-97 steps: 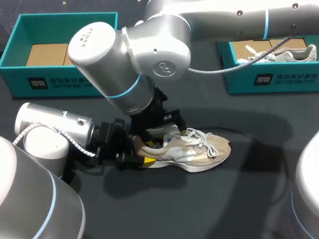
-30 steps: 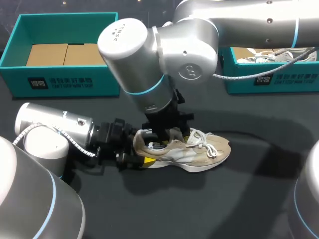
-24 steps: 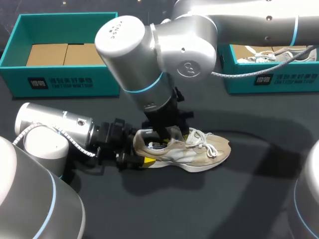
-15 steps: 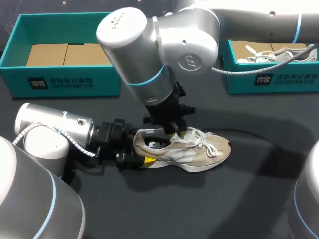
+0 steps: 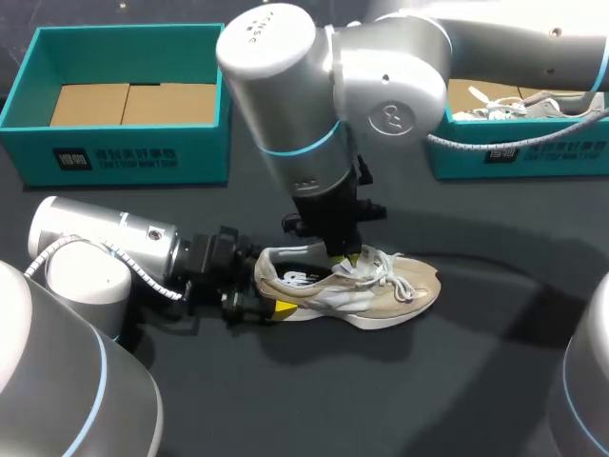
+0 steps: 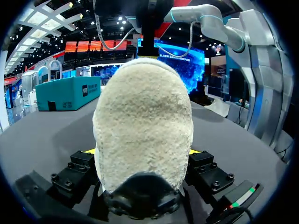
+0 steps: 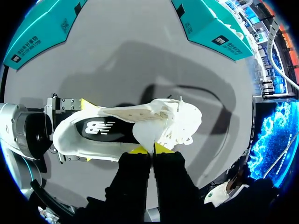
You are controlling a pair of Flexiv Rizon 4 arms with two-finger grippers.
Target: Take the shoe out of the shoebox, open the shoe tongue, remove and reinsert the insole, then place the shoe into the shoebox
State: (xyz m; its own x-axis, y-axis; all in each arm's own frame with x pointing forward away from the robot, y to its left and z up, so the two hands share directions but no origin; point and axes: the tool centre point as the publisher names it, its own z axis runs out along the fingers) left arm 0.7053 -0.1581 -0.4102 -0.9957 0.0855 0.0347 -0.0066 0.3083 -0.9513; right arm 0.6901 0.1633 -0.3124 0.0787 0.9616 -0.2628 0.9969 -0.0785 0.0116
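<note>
Since the earlier frames, the right arm (image 5: 381, 95) has swung toward the toe and risen a little. It has drawn the tongue (image 7: 148, 133) up off the mouth of the shoe (image 5: 381, 295), while that shoe and the left arm (image 5: 105, 243) have kept their place.

Nearest the robot, the left pincer (image 5: 249, 300) is clamped on the heel from both sides, holding the shoe sole-down on the dark worktop (image 5: 428, 400). Just past it, the right pincer (image 7: 150, 149) has its tips pressed together on the edge of the tongue, with the dark insole (image 7: 110, 129) laid bare beneath. Farther back stand an open teal shoebox (image 5: 114, 157) at the left and a second box (image 5: 514, 152) at the right with another shoe (image 5: 533, 103) in it.

The grip on the tongue looks shallow, so a stronger pull may let the soft fabric slide out of the tips and flop back over the insole. Should the pull outweigh the heel clamp, the shoe could tip or twist on the worktop. The laces (image 5: 395, 271) lie close to the tips and could snag.
</note>
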